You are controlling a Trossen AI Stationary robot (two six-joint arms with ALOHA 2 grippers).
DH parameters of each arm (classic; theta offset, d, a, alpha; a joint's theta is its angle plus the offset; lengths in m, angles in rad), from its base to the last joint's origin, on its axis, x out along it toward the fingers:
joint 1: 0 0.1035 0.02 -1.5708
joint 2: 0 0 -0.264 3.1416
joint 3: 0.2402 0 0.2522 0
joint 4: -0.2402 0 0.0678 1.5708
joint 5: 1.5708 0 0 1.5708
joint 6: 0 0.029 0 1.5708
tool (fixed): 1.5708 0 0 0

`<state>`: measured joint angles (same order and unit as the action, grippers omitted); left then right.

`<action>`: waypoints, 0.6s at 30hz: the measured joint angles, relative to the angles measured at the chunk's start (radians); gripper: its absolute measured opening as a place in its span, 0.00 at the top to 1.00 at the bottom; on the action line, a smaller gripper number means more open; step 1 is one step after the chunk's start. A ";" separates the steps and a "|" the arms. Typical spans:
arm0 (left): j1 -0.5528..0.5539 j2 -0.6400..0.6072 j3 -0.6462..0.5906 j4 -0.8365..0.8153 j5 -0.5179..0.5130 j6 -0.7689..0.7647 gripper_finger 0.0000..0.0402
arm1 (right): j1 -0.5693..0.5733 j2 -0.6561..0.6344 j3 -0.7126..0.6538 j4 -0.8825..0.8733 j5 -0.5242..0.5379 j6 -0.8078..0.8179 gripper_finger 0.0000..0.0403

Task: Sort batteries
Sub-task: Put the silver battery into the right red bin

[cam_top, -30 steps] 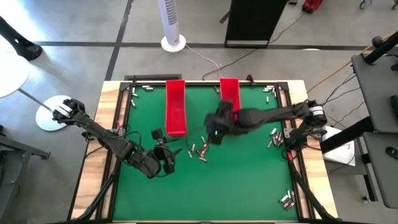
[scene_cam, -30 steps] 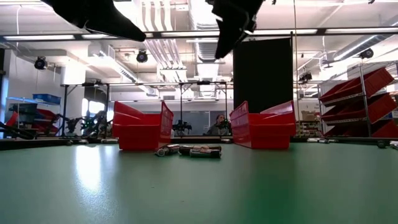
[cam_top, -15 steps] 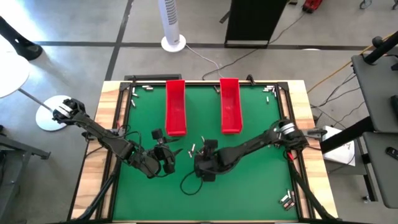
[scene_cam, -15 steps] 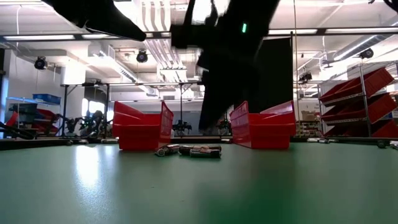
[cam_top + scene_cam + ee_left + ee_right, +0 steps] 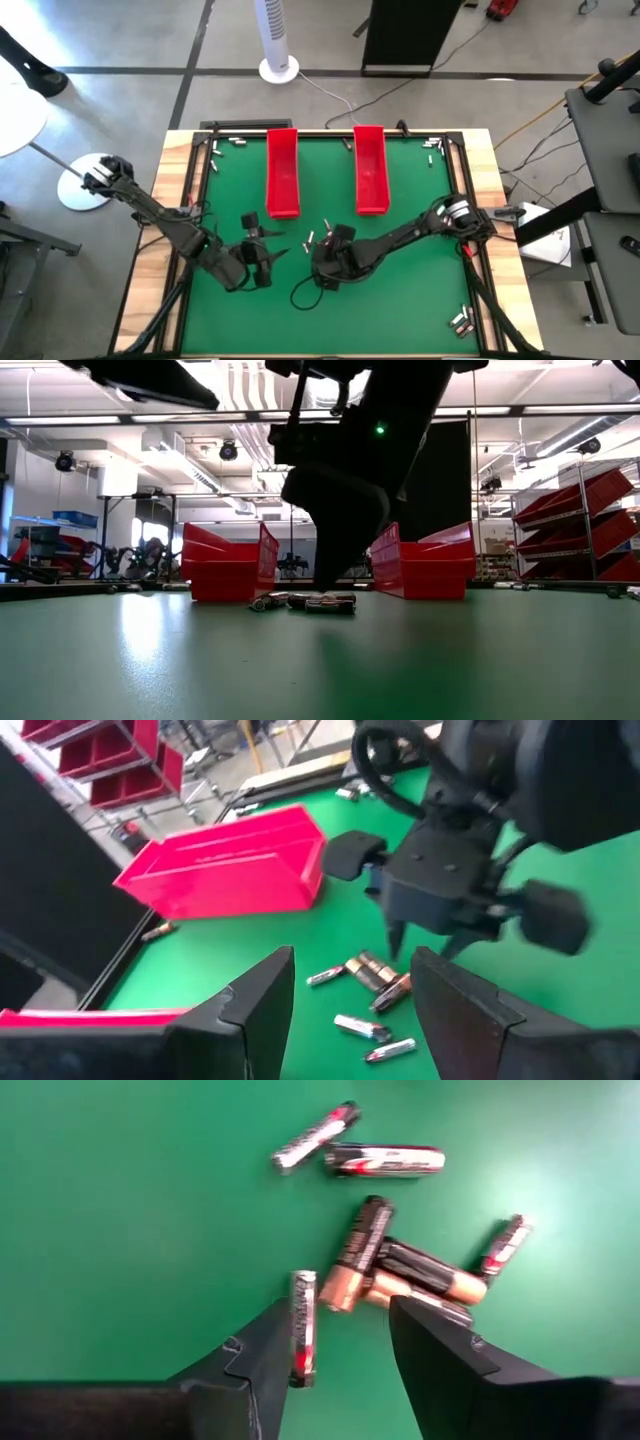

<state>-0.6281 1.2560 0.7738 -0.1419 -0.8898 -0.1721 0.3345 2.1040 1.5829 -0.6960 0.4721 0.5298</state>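
- My right gripper (image 5: 322,250) hangs low over the middle of the green table (image 5: 400,300), right above the small heap of batteries (image 5: 318,240) that lies loose on the mat, nearer than the two red trays.
- In the right wrist view its two fingers (image 5: 440,1350) stand apart with nothing between them; the batteries (image 5: 385,1270) lie just ahead of the tips, and one slim silver cell (image 5: 302,1327) lies just beside the inner edge of one finger. I cannot tell whether it touches.
- That view also sorts the heap for me: three copper-topped thicker cells lying against each other, several slimmer silver ones scattered round them. The high view shows only small specks there.
- My left gripper (image 5: 268,256) waits just to the left of the heap, well above the mat, with its fingers (image 5: 262,1000) spread and empty.
- The left wrist view shows the right gripper (image 5: 425,940) pointing down at the batteries (image 5: 372,982), its tips just above them.
- The low view shows the batteries (image 5: 305,602) as a short row on the mat between the left red tray (image 5: 228,570) and the right red tray (image 5: 425,565), with the right arm's dark bulk coming down onto them.
- The high view shows more batteries along the table's edges: far left corner (image 5: 213,148), far right corner (image 5: 432,146) and near right corner (image 5: 461,320).
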 joint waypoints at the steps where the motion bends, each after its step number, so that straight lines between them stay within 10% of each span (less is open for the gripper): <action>1: -0.011 -0.010 0.000 0.000 0.000 0.001 0.55 | 0.009 0.000 -0.006 0.001 0.030 0.011 0.62; 18: -0.137 -0.064 -0.002 0.118 -0.002 0.120 0.55 | 0.137 -0.178 -0.345 0.537 0.315 0.042 0.59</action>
<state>-0.7656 1.1923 0.7715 -0.0235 -0.8918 -0.0524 0.4714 1.9256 1.2378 -0.1586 0.7867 0.5721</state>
